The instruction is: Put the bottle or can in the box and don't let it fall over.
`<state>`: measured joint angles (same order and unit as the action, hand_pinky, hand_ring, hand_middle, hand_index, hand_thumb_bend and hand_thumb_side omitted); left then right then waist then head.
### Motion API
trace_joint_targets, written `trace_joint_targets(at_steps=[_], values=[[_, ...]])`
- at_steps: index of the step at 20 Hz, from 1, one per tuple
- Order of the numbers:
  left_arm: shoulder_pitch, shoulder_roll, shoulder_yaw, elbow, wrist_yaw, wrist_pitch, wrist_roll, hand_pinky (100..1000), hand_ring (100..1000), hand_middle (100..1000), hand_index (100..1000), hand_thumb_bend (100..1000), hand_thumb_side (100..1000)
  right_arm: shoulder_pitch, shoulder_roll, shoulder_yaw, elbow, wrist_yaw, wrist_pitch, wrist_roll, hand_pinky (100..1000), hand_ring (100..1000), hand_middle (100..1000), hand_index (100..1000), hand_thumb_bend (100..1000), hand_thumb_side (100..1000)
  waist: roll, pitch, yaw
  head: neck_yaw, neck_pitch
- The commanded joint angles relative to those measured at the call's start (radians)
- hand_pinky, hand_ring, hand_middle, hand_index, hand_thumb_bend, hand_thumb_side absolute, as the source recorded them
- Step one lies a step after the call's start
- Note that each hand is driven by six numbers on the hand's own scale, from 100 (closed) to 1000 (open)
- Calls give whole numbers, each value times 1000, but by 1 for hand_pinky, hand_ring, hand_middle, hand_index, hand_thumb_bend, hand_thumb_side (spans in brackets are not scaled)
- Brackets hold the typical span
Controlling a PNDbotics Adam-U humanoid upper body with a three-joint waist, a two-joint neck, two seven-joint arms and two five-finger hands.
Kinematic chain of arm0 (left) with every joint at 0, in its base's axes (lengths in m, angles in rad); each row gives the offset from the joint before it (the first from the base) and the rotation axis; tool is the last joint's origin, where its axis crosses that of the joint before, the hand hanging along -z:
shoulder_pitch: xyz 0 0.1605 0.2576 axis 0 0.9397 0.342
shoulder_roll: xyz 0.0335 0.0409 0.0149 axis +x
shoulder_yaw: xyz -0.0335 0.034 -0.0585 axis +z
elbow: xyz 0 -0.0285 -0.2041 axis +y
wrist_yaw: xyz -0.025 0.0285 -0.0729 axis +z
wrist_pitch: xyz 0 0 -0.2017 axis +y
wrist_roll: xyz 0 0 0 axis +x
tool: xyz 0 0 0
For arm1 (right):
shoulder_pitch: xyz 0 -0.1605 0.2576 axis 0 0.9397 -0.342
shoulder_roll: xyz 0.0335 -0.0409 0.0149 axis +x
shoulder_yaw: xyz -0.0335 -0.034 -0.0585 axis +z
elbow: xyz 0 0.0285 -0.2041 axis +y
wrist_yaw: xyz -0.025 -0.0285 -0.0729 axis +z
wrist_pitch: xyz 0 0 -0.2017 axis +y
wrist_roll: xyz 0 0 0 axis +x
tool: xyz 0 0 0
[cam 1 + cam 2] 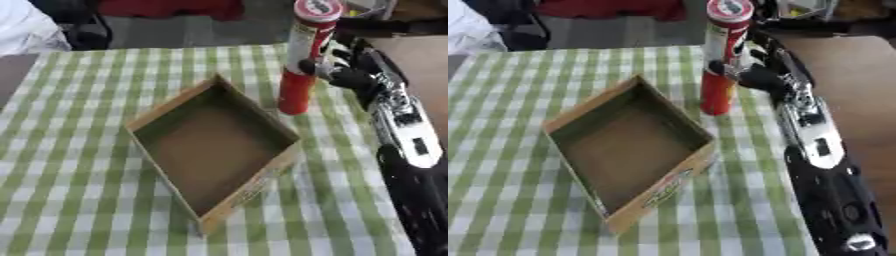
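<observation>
Right robot hand (346, 75) wrapped around the can (306, 55) at mid-height, fingers curled on it; left robot hand not seen. Can is tall, red and white, upright, near the surface's (79, 165) far right edge, just beside the box's (214, 145) far corner, base on the cloth. Judgement: grasping step. Keep it vertical, clear the near wall, lower flat onto the box floor, release only once seated.
</observation>
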<state>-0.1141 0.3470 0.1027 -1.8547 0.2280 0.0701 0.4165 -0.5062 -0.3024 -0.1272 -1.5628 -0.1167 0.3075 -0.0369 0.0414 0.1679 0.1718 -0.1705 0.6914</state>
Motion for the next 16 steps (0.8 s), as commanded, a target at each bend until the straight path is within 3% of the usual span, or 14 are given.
trace_joint_targets(at_steps=[1,16], values=[[-12,12,5,-13,1,-1,-1,834,923,750,774,505,723,-26,-12,-10,-16,13,0,-12,997,1000,1000,975,734,142,3,-5,3,-2,-20],[-22,3,2,-16,5,0,-6,835,925,750,774,499,727,-101,-4,-18,37,30,14,-30,1000,1000,1000,974,744,152,10,26,16,-11,-40]])
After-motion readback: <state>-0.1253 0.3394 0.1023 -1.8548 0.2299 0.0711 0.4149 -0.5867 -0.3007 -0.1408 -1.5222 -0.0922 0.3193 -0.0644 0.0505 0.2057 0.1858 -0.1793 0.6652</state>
